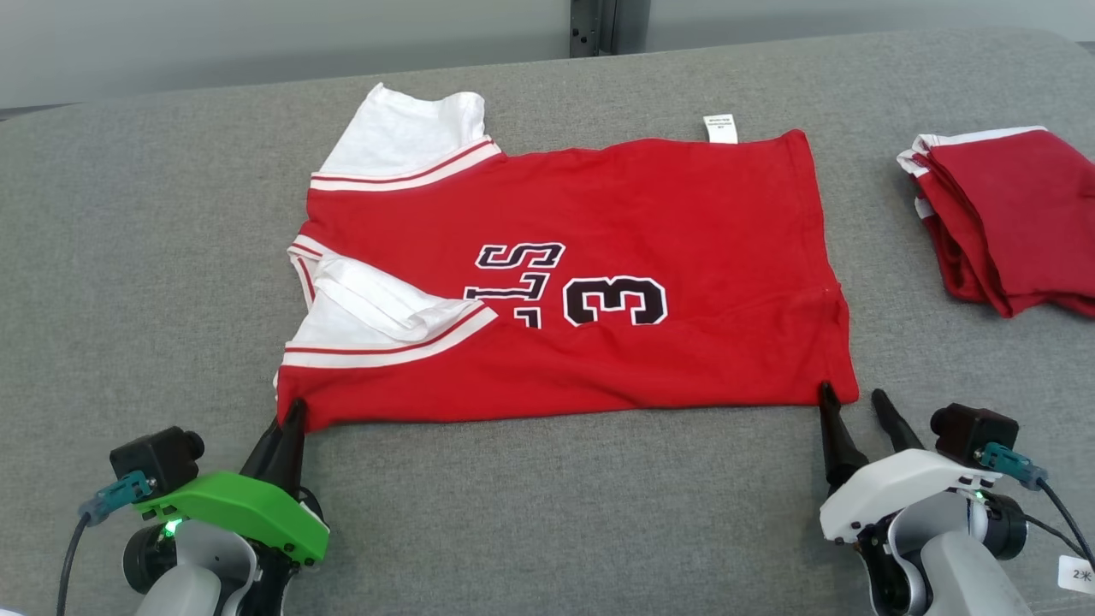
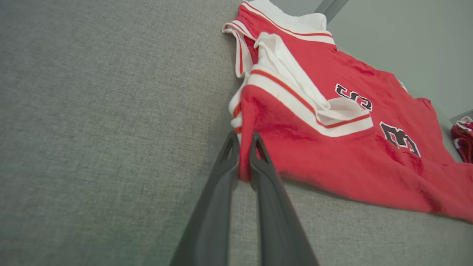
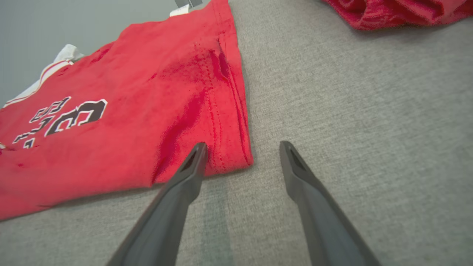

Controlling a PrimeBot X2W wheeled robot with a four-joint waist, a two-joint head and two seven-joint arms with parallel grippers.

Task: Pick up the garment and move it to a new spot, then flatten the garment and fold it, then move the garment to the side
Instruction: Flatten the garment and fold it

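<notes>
The red garment (image 1: 599, 214) carries a large black number 3 (image 1: 614, 301) outlined in white, lying sideways in the head view. Beside it stand black outlined letters (image 1: 517, 274), an S and two L-like strokes, partly covered by a folded white sleeve (image 1: 376, 308). A white tag (image 1: 719, 128) at the garment's far edge bears print too small to read. A small white label (image 1: 1078, 573) at the lower right edge reads "2米".

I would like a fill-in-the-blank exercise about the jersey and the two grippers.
The left gripper is shut on a near corner of the ____ jersey. The right gripper is ____, with the other near corner between its fingers. The large digit printed on the jersey is ____. The folded red pile lies on the robot's ____ side.
Missing words: red; open; 3; right
</notes>
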